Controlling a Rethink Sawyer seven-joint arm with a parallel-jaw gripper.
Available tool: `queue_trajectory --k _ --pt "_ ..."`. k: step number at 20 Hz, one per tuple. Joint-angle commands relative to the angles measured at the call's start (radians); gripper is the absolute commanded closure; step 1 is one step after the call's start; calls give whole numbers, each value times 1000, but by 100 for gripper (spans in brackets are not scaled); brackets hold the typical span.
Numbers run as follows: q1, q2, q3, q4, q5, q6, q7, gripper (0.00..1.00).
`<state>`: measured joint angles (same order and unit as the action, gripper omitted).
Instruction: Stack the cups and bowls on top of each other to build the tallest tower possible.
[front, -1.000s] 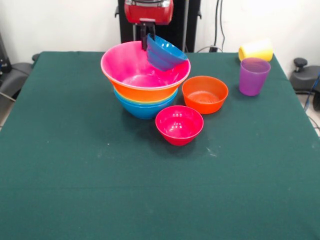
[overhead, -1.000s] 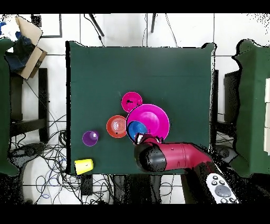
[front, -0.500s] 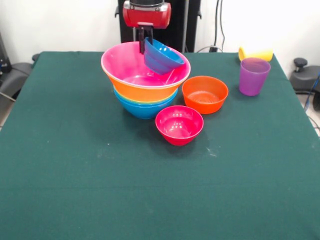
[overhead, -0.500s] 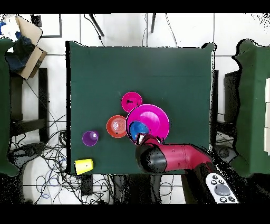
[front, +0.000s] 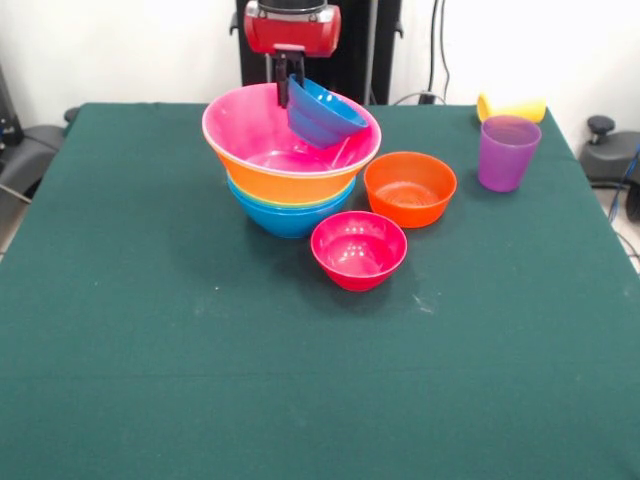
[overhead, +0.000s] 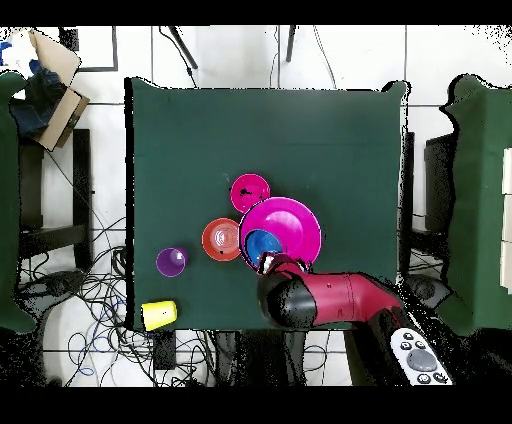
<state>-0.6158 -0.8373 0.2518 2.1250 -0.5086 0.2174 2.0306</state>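
Toward the far side of the green-clothed table (front: 150, 330), slightly left of centre in the front view, stands the tower (front: 290, 175): a light blue glossy plastic bowl (front: 290, 220) at the base, a wide orange bowl (front: 285, 187) nested above it, and a wide pink bowl (front: 255, 130) on top, all mouths up. Over the pink bowl's far rim the gripper (front: 287, 82) comes down from the red arm (front: 292, 27), its fingers pinching the rim of a small dark blue plastic bowl (front: 325, 110). That bowl hangs tilted, its mouth turned up and to the right, its lower side inside the pink bowl; whether it touches the pink wall cannot be told. From overhead the dark blue bowl (overhead: 262, 244) sits within the pink circle, on the side nearest the arm.

Just right of the tower rests a small orange-red round bowl (front: 410, 187), upright, and near of that, a small crimson bowl (front: 358, 250), also upright; the two lie close beside each other and beside the stack.

At the far right stands a translucent purple plastic tumbler (front: 507, 152), upright with its mouth up. Behind it, at the table's far edge, an opaque yellow tumbler (front: 512, 105) lies on its side, its long axis running left to right, partly hidden by the purple one.
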Motion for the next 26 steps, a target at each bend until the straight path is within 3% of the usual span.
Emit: queue_trajectory --k 1,6,7,21,26 --pt "7 43 27 -36 -55 -19 12 100" --pt "-6 81 30 -58 -73 -41 1 100" --pt "-16 85 36 -55 -66 -39 1 0" --pt "2 45 46 -44 -45 -8 4 0" --pt "14 -9 83 -39 6 54 0 0"
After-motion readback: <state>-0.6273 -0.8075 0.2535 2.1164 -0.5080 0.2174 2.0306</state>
